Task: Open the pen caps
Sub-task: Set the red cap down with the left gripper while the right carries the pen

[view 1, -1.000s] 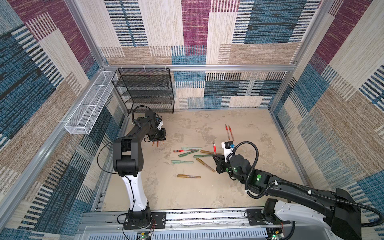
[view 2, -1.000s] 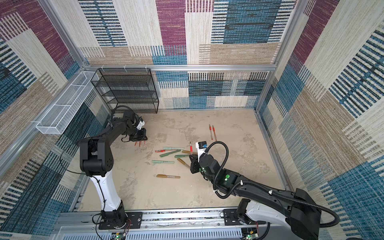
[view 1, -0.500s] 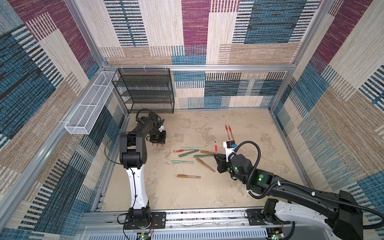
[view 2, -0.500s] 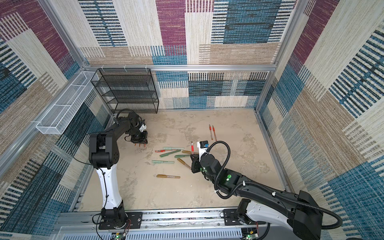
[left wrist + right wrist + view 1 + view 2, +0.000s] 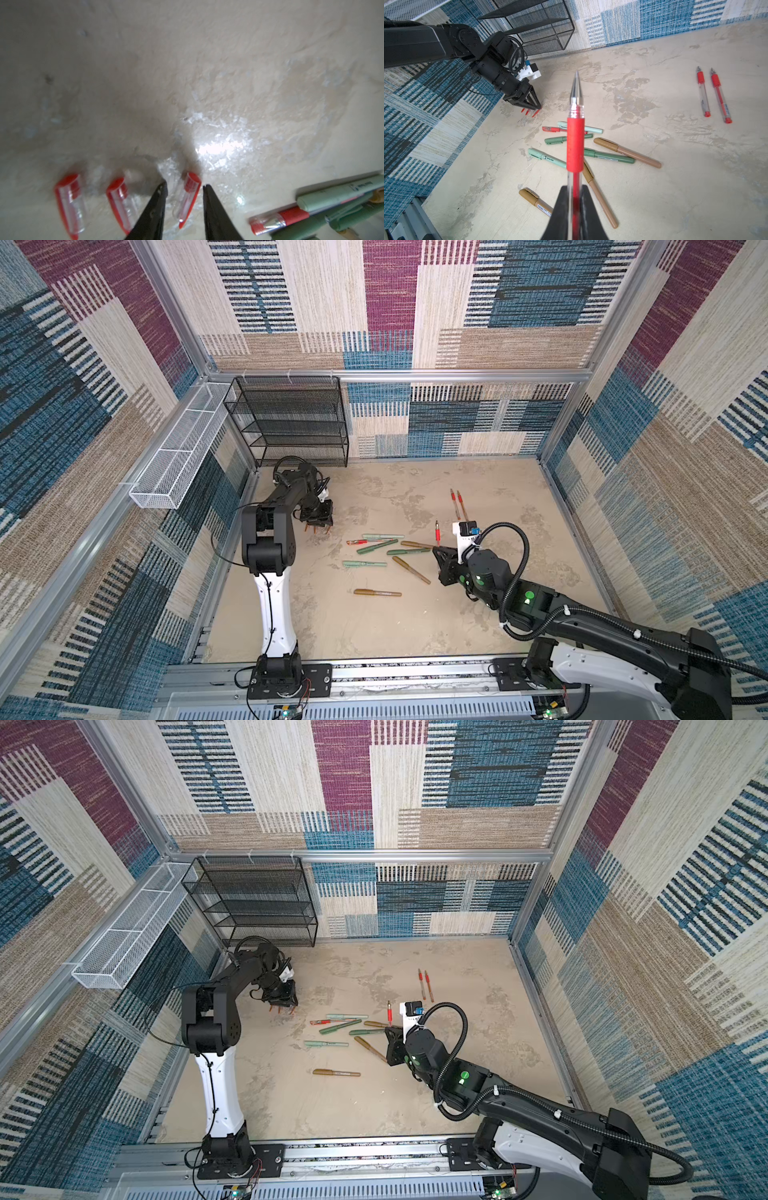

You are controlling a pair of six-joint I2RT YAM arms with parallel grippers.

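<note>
left gripper (image 5: 319,527) left of centre, parted, red cap (image 5: 188,195) lying between its tips | right gripper (image 5: 435,549) right of centre, clamped on uncapped red pen (image 5: 436,533)

We see a black mesh rack (image 5: 291,423) standing in the far left corner of the beige table (image 5: 498,510), against the far wall. A white wire basket (image 5: 178,456) hangs on the left wall, just beside the rack. Patchwork carpet (image 5: 390,281) covers the walls.
</note>
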